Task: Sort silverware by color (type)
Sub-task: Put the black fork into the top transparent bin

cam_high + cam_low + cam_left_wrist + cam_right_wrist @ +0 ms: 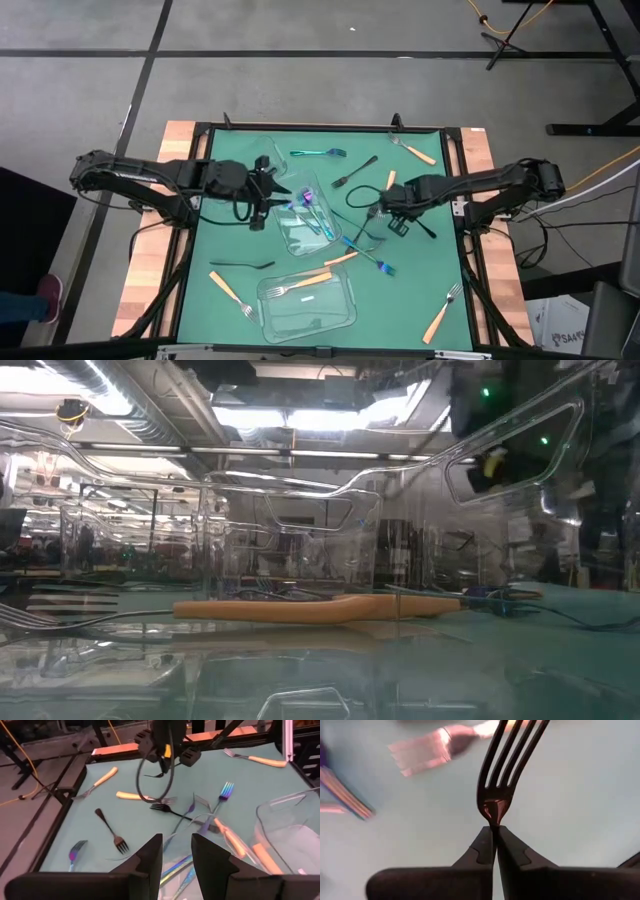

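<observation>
Black, iridescent and orange-handled silverware lies scattered on the green mat [230,240]: a black fork [242,265], a teal one [318,153], an orange-handled one [442,312]. A clear container [322,238] with iridescent forks [312,208] sits at the middle, and my left gripper [272,196] is high above its left rim. My right gripper [380,210] hangs over the mat right of the middle, pointing down, shut on a black fork [502,770]. A second clear container [308,305] near the front holds an orange-handled fork [300,283]. My left gripper has its two fingers [150,857] part open high above the clear container's left rim, coming slanting down from the table's left. The wall is see-through, and it does not reach up between them. My right gripper pinches the black fork at its neck [493,817], just behind the tines, between its two fingertips from above. The head sticks out past the fingertips, clear of the mat; the fingers hide the handle.
More forks lie at the far side: a black one [355,172] and an orange-handled one [413,150]. An iridescent fork [370,258] and an orange-handled one [340,258] lie between the two containers. A black cable [150,775] loops beside my right gripper.
</observation>
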Robot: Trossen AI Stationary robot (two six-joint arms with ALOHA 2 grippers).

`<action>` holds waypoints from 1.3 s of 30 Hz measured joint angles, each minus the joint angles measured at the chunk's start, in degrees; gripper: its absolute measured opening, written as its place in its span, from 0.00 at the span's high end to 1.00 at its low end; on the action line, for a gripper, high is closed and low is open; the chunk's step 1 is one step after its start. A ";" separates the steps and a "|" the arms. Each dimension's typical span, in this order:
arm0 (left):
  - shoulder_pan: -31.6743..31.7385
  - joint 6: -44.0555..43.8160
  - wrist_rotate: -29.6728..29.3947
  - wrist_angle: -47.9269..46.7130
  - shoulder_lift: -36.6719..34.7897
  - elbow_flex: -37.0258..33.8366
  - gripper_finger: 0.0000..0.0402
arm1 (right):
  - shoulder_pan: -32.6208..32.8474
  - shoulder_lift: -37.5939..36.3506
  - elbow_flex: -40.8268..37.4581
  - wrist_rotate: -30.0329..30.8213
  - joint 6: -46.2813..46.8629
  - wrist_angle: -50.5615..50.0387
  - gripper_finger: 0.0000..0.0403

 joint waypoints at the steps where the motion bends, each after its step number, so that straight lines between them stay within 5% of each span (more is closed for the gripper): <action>1: -0.28 -0.55 0.00 -0.07 0.04 0.00 0.76 | 0.00 -0.01 1.09 0.85 -0.69 0.03 1.00; 15: -1.25 -16.12 -0.33 -1.07 0.04 0.00 0.76 | -0.02 -0.06 16.18 8.82 -26.69 10.65 1.00; 31: -1.21 -44.75 -0.20 -0.65 0.37 0.00 0.76 | 0.71 3.71 16.76 8.82 -67.11 32.94 1.00; 39: 1.77 -57.70 0.04 0.11 0.92 0.02 0.76 | 6.36 7.74 16.76 15.39 -84.30 39.48 1.00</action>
